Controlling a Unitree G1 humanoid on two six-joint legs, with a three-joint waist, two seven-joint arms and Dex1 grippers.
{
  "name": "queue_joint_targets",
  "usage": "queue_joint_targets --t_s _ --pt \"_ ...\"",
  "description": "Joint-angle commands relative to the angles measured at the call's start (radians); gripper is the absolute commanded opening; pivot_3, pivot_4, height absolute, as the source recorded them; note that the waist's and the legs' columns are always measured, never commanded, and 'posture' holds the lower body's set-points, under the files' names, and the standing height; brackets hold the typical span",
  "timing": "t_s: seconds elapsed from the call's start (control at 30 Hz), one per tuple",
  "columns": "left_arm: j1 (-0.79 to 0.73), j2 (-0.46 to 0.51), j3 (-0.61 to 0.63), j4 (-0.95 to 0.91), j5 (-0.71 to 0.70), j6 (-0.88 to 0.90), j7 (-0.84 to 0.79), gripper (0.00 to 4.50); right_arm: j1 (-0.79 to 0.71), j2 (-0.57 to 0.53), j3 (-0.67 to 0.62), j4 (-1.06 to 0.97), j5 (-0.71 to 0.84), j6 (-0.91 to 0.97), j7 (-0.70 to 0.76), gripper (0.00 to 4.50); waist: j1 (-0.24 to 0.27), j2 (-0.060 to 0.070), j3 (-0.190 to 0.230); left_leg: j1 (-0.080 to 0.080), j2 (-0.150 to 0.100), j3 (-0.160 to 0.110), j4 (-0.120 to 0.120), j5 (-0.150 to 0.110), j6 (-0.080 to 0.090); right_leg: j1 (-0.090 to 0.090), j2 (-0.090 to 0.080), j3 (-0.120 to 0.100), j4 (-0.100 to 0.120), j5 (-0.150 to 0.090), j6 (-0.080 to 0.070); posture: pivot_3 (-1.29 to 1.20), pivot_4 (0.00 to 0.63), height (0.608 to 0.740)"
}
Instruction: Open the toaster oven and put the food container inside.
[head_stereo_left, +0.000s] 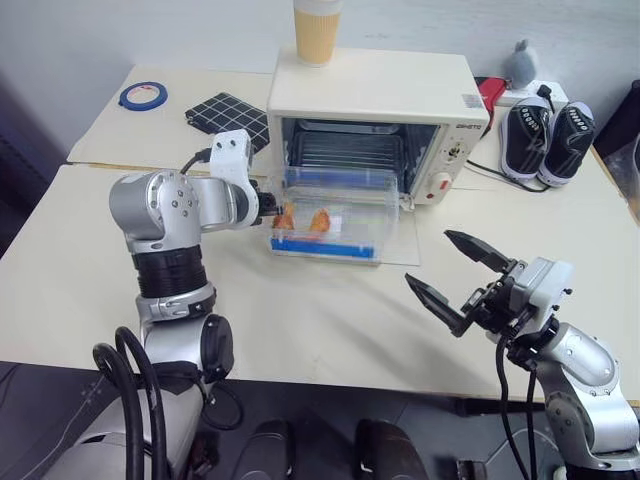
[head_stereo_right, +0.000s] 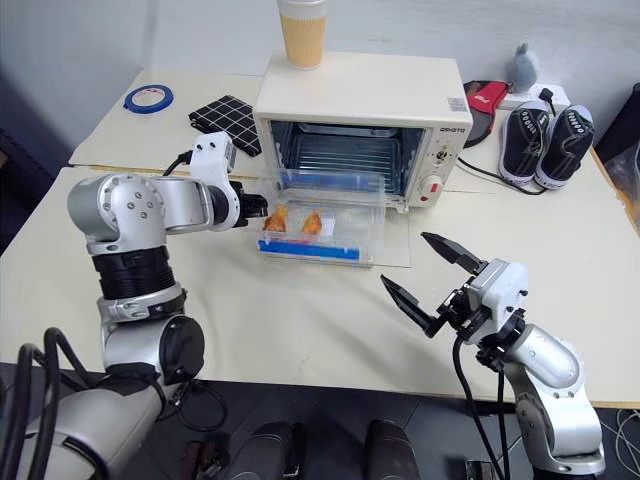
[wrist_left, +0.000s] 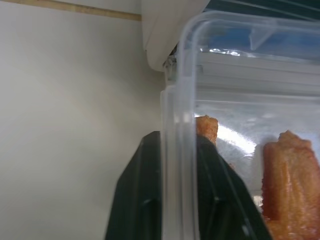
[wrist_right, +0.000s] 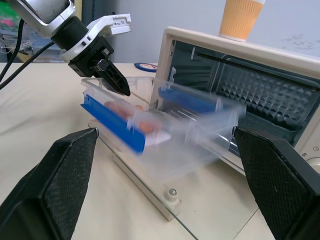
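i log: toaster oven (head_stereo_left: 375, 95) door down; food container (head_stereo_left: 330, 215) on glass door, left gripper (head_stereo_right: 258, 210) fingers straddling its wall; right gripper (head_stereo_left: 460, 275) spread wide, empty.

One toaster oven (head_stereo_left: 372, 110) stands on the table (head_stereo_left: 300, 320), with one food container (head_stereo_left: 330, 215) at its open door; two orange food pieces (head_stereo_left: 303, 220) show through the container's clear wall. One paper cup (head_stereo_left: 317, 30) sits on top of the oven. Also present are one roll of blue tape (head_stereo_left: 142, 95), one black grid-patterned cloth (head_stereo_left: 228, 113) and two black-and-white shoes (head_stereo_left: 545, 135).
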Motion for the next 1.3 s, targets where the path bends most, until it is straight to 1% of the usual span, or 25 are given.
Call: queue_joint_targets --t_s 0.03,0.17,0.2,0.23,0.3,0.37,0.43,0.5,0.53,0.6,0.7,0.77,0.8,0.83,0.9,0.93,0.97,1.0,1.03,1.2,1.3 --pt "-0.036 0.001 -0.002 -0.005 0.023 -0.038 -0.026 2.09 -0.009 0.009 -0.005 -0.020 -0.001 -0.029 -0.007 4.50 0.000 0.000 0.000 0.000 0.000 0.000 0.000 0.000 0.000 0.000 0.000 0.000 0.000 0.000 0.000 0.00 0.150 0.740" --pt "-0.052 0.014 0.024 0.000 0.020 -0.081 -0.071 3.34 -0.010 0.000 -0.013 -0.013 0.004 -0.034 0.000 4.50 0.000 0.000 0.000 0.000 0.000 0.000 0.000 0.000 0.000 0.000 0.000 0.000 0.000 0.000 0.000 0.00 0.150 0.740" --pt "-0.055 0.024 0.029 0.001 0.015 -0.097 -0.089 3.52 -0.009 -0.006 -0.020 -0.011 0.009 -0.033 0.004 4.50 0.000 0.000 0.000 0.000 0.000 0.000 0.000 0.000 0.000 0.000 0.000 0.000 0.000 0.000 0.000 0.00 0.150 0.740" --pt "-0.058 0.034 0.042 0.003 0.009 -0.121 -0.106 3.52 -0.009 -0.013 -0.029 -0.010 0.016 -0.031 0.008 4.50 0.000 0.000 0.000 0.000 0.000 0.000 0.000 0.000 0.000 0.000 0.000 0.000 0.000 0.000 0.000 0.00 0.150 0.740" --pt "-0.065 0.085 0.054 0.016 -0.013 -0.153 -0.170 3.52 -0.009 -0.036 -0.049 -0.011 0.032 -0.015 0.018 4.50 -0.002 0.000 0.000 0.000 0.000 0.000 0.000 0.000 0.000 0.000 0.000 0.000 0.000 0.000 0.000 0.00 0.150 0.740" --pt "-0.066 0.161 0.057 0.029 -0.059 -0.169 -0.275 3.52 -0.008 -0.061 -0.068 -0.017 0.064 0.016 0.024 4.50 -0.004 0.000 0.000 0.000 0.000 0.000 0.000 0.000 0.000 0.000 0.001 0.000 0.000 0.000 0.000 0.00 0.150 0.740" --pt "-0.041 0.257 0.020 0.018 -0.125 -0.175 -0.424 3.52 -0.001 -0.087 -0.078 -0.033 0.112 0.066 0.035 4.50 -0.005 0.000 0.000 0.000 0.000 0.000 0.000 0.000 0.000 0.000 0.001 0.000 0.000 0.000 0.000 0.00 0.150 0.740" --pt "0.034 0.391 -0.047 -0.009 -0.182 -0.217 -0.620 3.52 0.020 -0.142 -0.075 -0.062 0.169 0.147 0.071 4.50 -0.009 0.001 0.000 0.000 0.000 0.000 0.000 0.000 0.000 0.000 0.001 0.000 0.000 0.000 0.000 0.00 0.150 0.740" --pt "0.092 0.468 -0.086 -0.015 -0.182 -0.281 -0.718 3.34 0.038 -0.178 -0.065 -0.081 0.191 0.201 0.088 4.31 -0.010 0.002 0.000 0.001 0.001 0.001 -0.001 0.000 0.000 0.000 0.001 0.000 0.000 0.000 0.000 0.00 0.150 0.740" --pt "0.219 0.586 -0.140 -0.028 -0.159 -0.462 -0.900 2.96 0.063 -0.225 -0.029 -0.110 0.198 0.262 0.110 3.90 -0.016 0.004 -0.001 0.002 0.002 0.002 -0.002 0.000 0.000 0.000 0.001 0.001 -0.001 0.000 0.000 0.00 0.150 0.740" --pt "0.366 0.678 -0.182 0.002 -0.111 -0.709 -1.083 2.10 0.048 -0.230 0.036 -0.120 0.174 0.323 0.083 2.95 -0.013 0.004 -0.001 0.002 0.003 0.001 -0.001 0.000 -0.001 0.000 0.002 0.000 0.000 -0.001 -0.001 0.00 0.150 0.740" --pt "0.491 0.714 -0.222 -0.003 -0.063 -0.916 -1.216 1.50 0.002 -0.212 0.113 -0.101 0.125 0.358 0.057 2.27 -0.010 0.003 -0.001 0.001 0.004 0.001 0.000 0.000 0.000 0.001 0.001 0.001 0.000 0.000 -0.002 0.00 0.150 0.740" --pt "0.554 0.719 -0.247 -0.003 -0.031 -1.018 -1.258 1.16 -0.026 -0.206 0.157 -0.088 0.084 0.361 0.049 1.90 -0.009 0.004 -0.001 0.002 0.004 0.002 0.001 0.000 0.000 0.001 0.000 0.001 0.000 0.000 -0.002 0.00 0.150 0.740" --pt "0.592 0.718 -0.273 -0.012 -0.012 -1.078 -1.286 0.82 -0.051 -0.198 0.192 -0.075 0.063 0.377 0.041 1.48 -0.008 0.004 -0.001 0.001 0.004 0.002 0.000 0.000 0.000 0.000 0.000 0.001 0.000 0.000 -0.002 0.00 0.150 0.740" --pt "0.612 0.675 -0.305 -0.024 0.008 -1.133 -1.274 0.23 -0.104 -0.173 0.242 -0.047 0.025 0.391 0.023 0.85 0.001 0.004 -0.001 0.001 0.004 0.002 0.000 -0.001 0.001 0.000 -0.001 0.001 -0.001 0.000 -0.002 0.00 0.150 0.740" --pt "0.604 0.647 -0.313 -0.025 0.006 -1.135 -1.257 0.03 -0.127 -0.158 0.255 -0.031 0.012 0.393 0.011 0.60 0.005 0.004 -0.001 0.000 0.004 0.001 0.001 -0.001 0.002 0.000 -0.001 0.000 -0.001 0.000 -0.002 0.00 0.150 0.740" --pt "0.591 0.610 -0.317 -0.016 0.009 -1.149 -1.232 0.00 -0.153 -0.145 0.270 -0.015 -0.004 0.391 0.005 0.19 0.009 0.004 -0.001 -0.002 0.003 0.000 0.002 -0.001 0.002 0.000 -0.001 -0.001 -0.001 0.000 -0.002 0.00 0.150 0.740" --pt "0.573 0.576 -0.321 0.000 0.020 -1.161 -1.202 0.00 -0.180 -0.129 0.280 0.003 -0.021 0.389 -0.005 0.02 0.012 0.004 -0.001 -0.004 0.003 -0.001 0.004 -0.001 0.003 0.000 -0.001 -0.002 -0.001 0.000 -0.002 0.00 0.150 0.740" --pt "0.551 0.535 -0.327 0.014 0.023 -1.174 -1.180 0.00 -0.218 -0.107 0.293 0.031 -0.038 0.385 -0.015 0.02 0.012 0.004 -0.001 -0.004 0.003 -0.002 0.006 -0.002 0.004 0.000 -0.002 -0.002 0.000 0.000 -0.001 0.00 0.150 0.740" --pt "0.475 0.405 -0.336 0.051 0.005 -1.181 -1.142 0.00 -0.349 -0.046 0.326 0.118 -0.088 0.418 -0.041 0.02 -0.001 0.004 -0.001 -0.004 0.002 -0.001 0.010 -0.003 0.005 0.000 -0.001 -0.002 0.002 0.000 0.000 0.00 0.150 0.740" --pt "0.449 0.368 -0.353 0.080 0.032 -1.199 -1.132 0.00 -0.394 -0.036 0.323 0.160 -0.117 0.402 -0.031 0.02 -0.004 0.004 -0.001 -0.004 0.000 -0.001 0.011 -0.003 0.005 0.000 -0.001 -0.003 0.003 0.000 0.000 0.00 0.150 0.740"
